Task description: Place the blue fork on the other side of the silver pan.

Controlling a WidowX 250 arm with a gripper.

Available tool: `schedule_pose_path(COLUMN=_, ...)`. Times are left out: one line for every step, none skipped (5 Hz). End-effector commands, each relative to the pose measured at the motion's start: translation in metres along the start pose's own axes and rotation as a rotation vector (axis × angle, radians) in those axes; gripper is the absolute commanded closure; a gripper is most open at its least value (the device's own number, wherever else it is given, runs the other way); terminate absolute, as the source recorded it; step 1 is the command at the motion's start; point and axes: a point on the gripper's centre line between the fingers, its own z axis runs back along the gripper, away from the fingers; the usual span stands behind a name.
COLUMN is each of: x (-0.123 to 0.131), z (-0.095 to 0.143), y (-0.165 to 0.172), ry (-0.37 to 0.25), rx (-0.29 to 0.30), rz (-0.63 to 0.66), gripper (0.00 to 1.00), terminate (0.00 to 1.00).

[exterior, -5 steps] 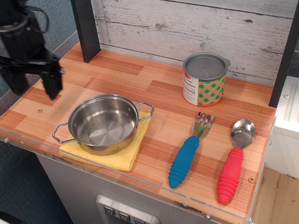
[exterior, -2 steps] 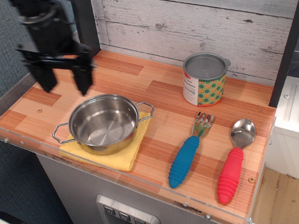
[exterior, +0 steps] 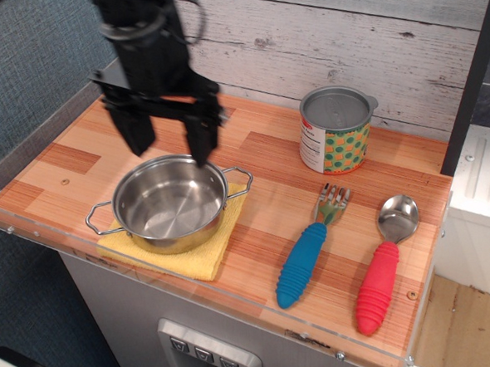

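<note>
One black claw (exterior: 169, 134), prongs spread and empty, has swept rightward over the shiny round silver pan (exterior: 170, 203); the ribbed blue-handled fork (exterior: 308, 249) lies untouched on the counter (exterior: 251, 150), so grasping remains ahead.

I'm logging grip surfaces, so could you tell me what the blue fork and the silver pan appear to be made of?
The blue fork: its ribbed, matte handle looks like rubber or soft plastic; the tines look like dull metal. The silver pan: probably polished stainless steel, given its mirror-like reflections, with thin wire loop handles.
</note>
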Motion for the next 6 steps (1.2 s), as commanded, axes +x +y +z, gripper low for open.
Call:
schedule_pose_path(x=0.0, z=0.0, y=-0.04, ry=-0.031, rx=0.016, rz=-0.033, gripper=0.0, terminate=0.0)
schedule_pose_path(x=-0.003, z=-0.01, y=-0.058, ry=-0.015, rx=0.005, rz=-0.037, gripper=0.0, terminate=0.0)
schedule_pose_path(x=-0.006, z=-0.023, y=-0.077, ry=-0.023, rx=-0.012, rz=-0.046, gripper=0.0, terminate=0.0)
schedule_pose_path(x=-0.005, z=-0.037, y=-0.087, ry=-0.02, rx=-0.014, rz=-0.023, gripper=0.0, terminate=0.0)
schedule_pose_path(x=-0.001, z=-0.055, y=-0.093, ry=0.015, rx=-0.001, rz=-0.02, gripper=0.0, terminate=0.0)
schedule_pose_path(x=0.001, z=-0.067, y=-0.098, ry=0.027, rx=0.008, rz=-0.021, gripper=0.0, terminate=0.0)
